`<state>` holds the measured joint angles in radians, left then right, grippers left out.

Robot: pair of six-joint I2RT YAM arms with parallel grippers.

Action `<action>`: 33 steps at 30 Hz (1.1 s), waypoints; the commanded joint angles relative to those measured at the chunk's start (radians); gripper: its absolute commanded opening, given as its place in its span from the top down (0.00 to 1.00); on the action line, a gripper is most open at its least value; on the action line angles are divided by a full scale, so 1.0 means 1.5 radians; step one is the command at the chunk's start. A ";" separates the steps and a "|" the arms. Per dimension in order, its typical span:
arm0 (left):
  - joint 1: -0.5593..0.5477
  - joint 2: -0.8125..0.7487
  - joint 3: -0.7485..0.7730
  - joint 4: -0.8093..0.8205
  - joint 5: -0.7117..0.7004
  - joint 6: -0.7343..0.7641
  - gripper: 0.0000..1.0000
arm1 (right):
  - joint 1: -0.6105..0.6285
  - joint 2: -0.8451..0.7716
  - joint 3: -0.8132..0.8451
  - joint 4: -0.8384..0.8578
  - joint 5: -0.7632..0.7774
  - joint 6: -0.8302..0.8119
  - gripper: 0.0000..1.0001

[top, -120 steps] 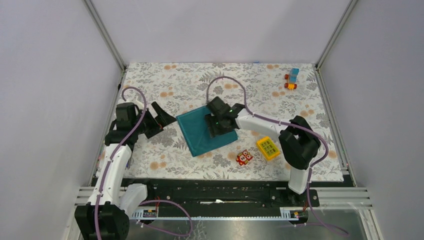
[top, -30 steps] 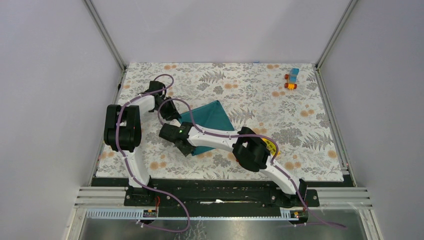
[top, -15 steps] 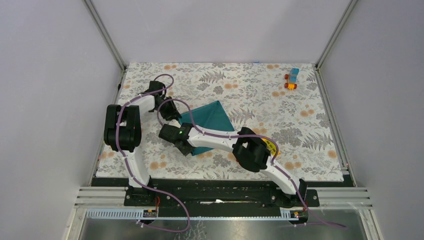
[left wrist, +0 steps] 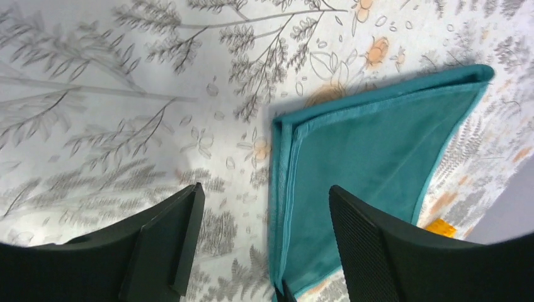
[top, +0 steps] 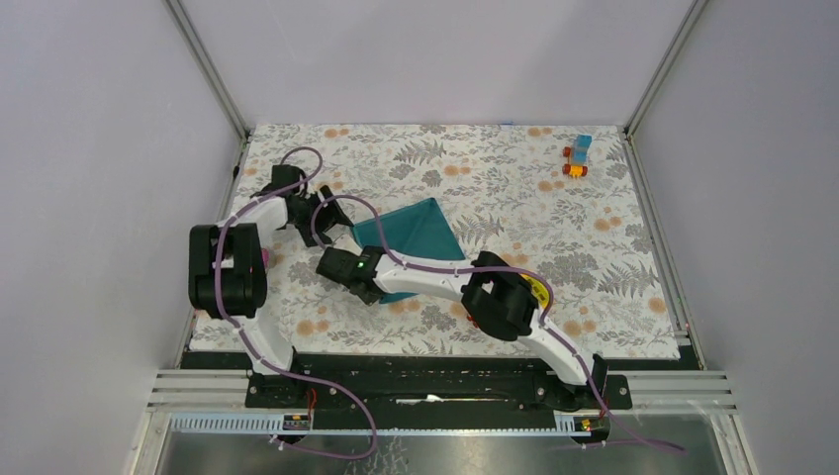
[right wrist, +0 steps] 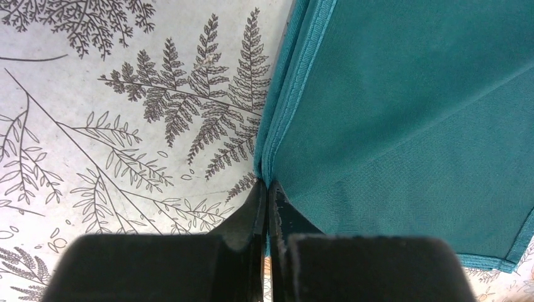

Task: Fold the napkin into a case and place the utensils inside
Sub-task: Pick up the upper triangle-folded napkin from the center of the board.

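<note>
White floral tablecloth (top: 554, 198), teal napkin (top: 420, 230), pale lilac walls (top: 435, 59)

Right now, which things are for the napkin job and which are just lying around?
For the job: teal napkin; right fingers pinching its edge; left fingers open near it. No utensils in view.
Lying about: orange-and-blue toy; yellow block, mostly hidden.

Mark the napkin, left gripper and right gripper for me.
napkin (top: 420, 230): top view, bare middle of the folded cloth.
left gripper (left wrist: 264, 192): left wrist view, gap between open jaws.
right gripper (right wrist: 267, 184): right wrist view, closed tips at the napkin's edge.
</note>
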<state>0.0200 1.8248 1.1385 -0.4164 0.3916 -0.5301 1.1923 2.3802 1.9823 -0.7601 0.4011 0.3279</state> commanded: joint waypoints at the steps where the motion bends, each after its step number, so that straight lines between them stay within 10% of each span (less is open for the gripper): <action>1: 0.017 -0.116 -0.043 0.018 0.042 -0.012 0.19 | -0.012 -0.068 -0.057 0.054 -0.034 -0.013 1.00; 15: 0.012 -0.246 -0.348 0.242 0.245 -0.242 0.16 | -0.056 -0.177 -0.158 0.152 -0.119 -0.013 1.00; 33: -0.001 -0.082 -0.377 0.489 0.222 -0.334 0.49 | -0.059 -0.208 -0.188 0.177 -0.128 -0.002 1.00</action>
<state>0.0143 1.6382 0.5381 0.1883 0.7586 -1.0046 1.1080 2.1326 1.7016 -0.5175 0.2169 0.3126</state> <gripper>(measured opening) 0.535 0.020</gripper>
